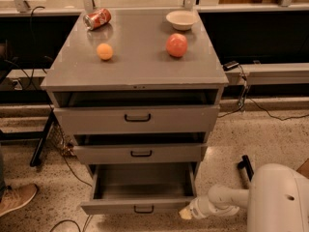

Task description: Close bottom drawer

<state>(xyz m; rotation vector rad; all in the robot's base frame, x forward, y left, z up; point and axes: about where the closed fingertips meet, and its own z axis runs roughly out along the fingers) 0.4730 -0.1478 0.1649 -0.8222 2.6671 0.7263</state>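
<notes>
The bottom drawer (140, 204) of the grey metal cabinet stands pulled out, its deep tray empty, with a small black loop handle on its low front panel. My gripper (186, 212) sits low at the drawer's front right corner, right by the panel's end, on the white arm (227, 200) reaching in from the right. The middle drawer (140, 153) and top drawer (137, 118) above are slightly ajar.
On the cabinet top (137, 69) lie a tipped red can (97, 19), an orange (105, 51), a red apple (176, 45) and a white bowl (181, 19). A shoe (17, 198) is at the lower left. Cables run along the floor.
</notes>
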